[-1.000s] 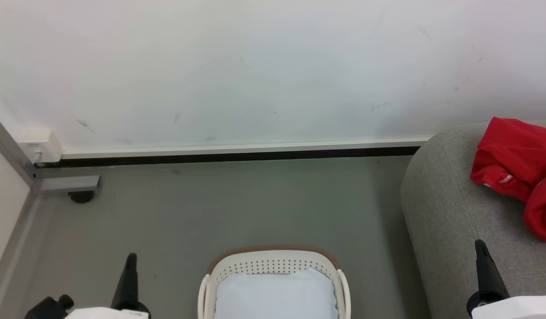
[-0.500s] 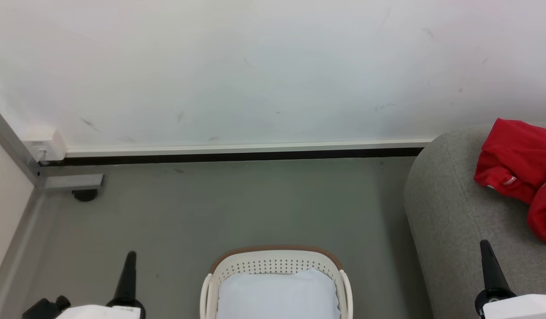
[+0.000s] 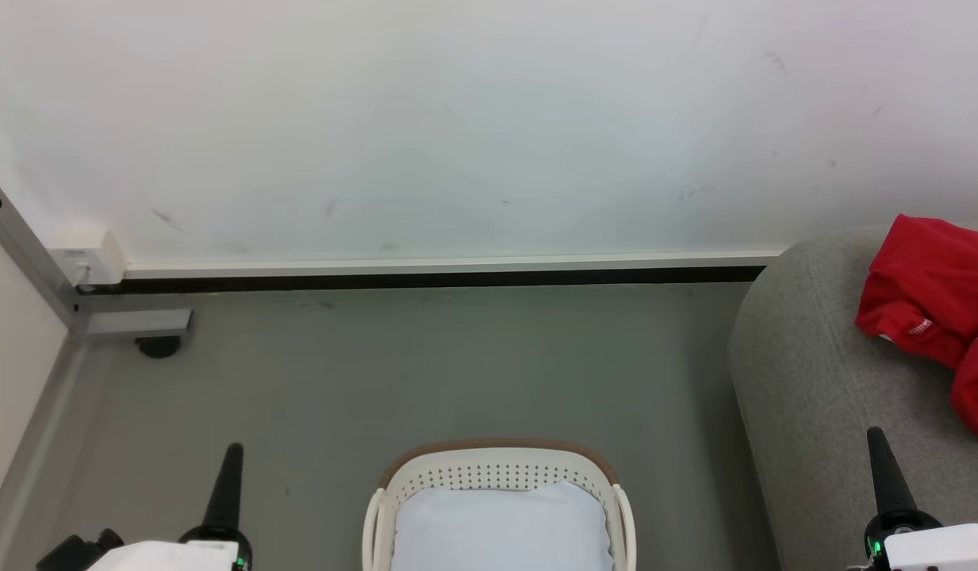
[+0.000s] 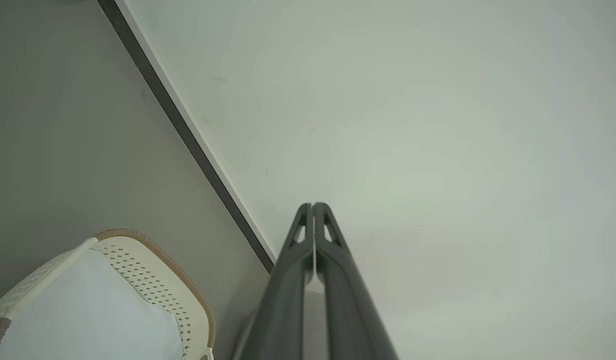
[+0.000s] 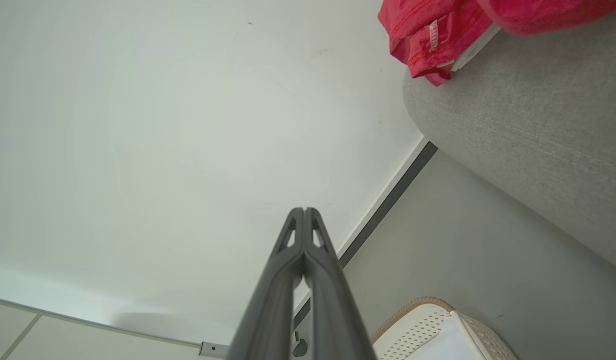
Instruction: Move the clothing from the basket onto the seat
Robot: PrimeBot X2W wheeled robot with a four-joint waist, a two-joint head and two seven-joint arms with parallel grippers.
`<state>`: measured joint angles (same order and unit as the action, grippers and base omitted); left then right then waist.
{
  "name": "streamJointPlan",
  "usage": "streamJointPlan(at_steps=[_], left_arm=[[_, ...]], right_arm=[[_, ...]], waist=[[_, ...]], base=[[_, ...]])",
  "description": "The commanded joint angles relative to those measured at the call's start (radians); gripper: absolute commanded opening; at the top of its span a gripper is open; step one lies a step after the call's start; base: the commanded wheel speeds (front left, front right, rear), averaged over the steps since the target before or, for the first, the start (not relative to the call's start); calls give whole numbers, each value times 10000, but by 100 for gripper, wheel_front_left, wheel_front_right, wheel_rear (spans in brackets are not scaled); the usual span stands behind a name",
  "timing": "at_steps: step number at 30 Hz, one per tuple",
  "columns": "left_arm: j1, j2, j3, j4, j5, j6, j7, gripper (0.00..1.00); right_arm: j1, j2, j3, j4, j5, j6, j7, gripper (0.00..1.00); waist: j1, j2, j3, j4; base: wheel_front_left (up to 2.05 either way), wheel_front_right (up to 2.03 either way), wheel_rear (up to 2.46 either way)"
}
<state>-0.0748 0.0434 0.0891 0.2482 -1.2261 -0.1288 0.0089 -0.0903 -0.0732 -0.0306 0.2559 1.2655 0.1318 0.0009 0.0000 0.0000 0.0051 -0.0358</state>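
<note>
A plain white wall with faint scuff marks fills the far side, meeting a smooth grey floor along a white-and-black skirting strip. At the floor's right edge stands the large light-grey fabric-upholstered seat with rounded edges. The oval white perforated plastic basket with a brown rim sits on the floor, well apart from the seat's left edge, its pale blue-white liner showing across the inside. The bright red soft clothing lies bunched in two touching lumps on the seat's top, close to its far edge by the wall, with a small white label on one fold. The left gripper hovers left of the basket and the right gripper over the seat's near edge; each has its two long dark fingers pressed together on nothing.
</note>
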Motion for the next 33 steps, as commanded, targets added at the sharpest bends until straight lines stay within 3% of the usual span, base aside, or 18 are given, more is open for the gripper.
streamJointPlan(at_steps=[1,33], left_arm=[[-179,87,59,-93,-355,-21,91,0],[-318,103,207,-58,-2789,-30,777,0]], right_arm=[[-194,-25,-83,-117,319,-12,96,0],[-208,120,-579,-137,2516,-17,791,0]], waist=[[0,0,-1,13],[0,0,-13,231]], base=[[0,0,0],[0,0,0]])
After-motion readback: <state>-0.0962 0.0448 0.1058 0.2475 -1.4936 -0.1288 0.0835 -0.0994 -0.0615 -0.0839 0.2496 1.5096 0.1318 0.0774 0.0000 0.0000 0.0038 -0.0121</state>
